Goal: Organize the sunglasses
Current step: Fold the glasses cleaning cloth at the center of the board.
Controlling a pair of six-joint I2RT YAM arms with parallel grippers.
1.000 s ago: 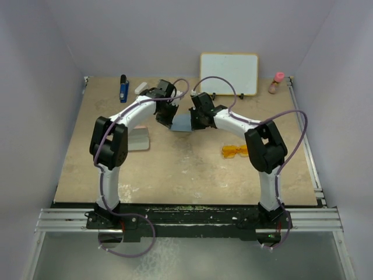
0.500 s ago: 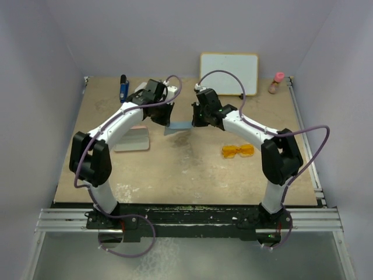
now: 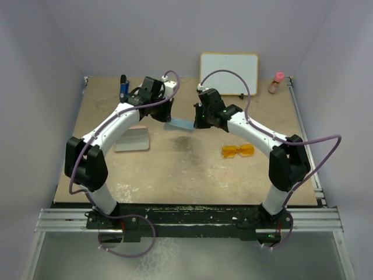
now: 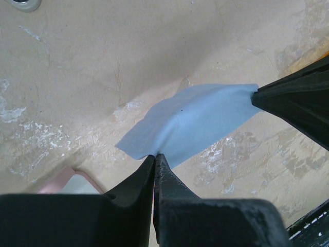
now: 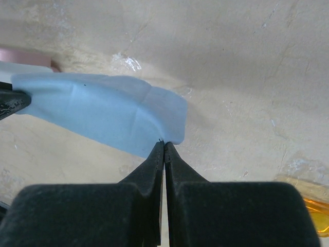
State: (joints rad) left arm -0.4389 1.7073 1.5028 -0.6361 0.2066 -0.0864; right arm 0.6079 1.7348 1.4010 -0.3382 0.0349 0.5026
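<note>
1. Both of your grippers are squeezed shut on the blue cloth (image 3: pixel 180 124). Your left gripper (image 4: pixel 154 156) pinches one corner. Your right gripper (image 5: pixel 163 143) pinches the corner across from it.
2. The cloth is stretched between the two tips, at the far middle of the table (image 3: pixel 175 175). It looks lifted, because a dark shadow sits on the table under it.
3. The sunglasses (image 3: pixel 238 151) lie on the table on your right side, close to the right arm. They are well apart from the cloth, and nothing is touching them.
4. The pink case (image 3: pixel 133 139) lies on your left side, beside the left arm. It looks open, but you cannot be sure from here.
5. You seem to be on the cloth step, spreading it or folding it. The sunglasses are not put away yet, so most of the job is left.
6. Next, I think you need to move both arms together at the same height. Pull gently, or a corner may slip out.
7. Lay the cloth down flat before you let go. After that, the sunglasses need a soft pinch on the frame, not on the lenses.
</note>
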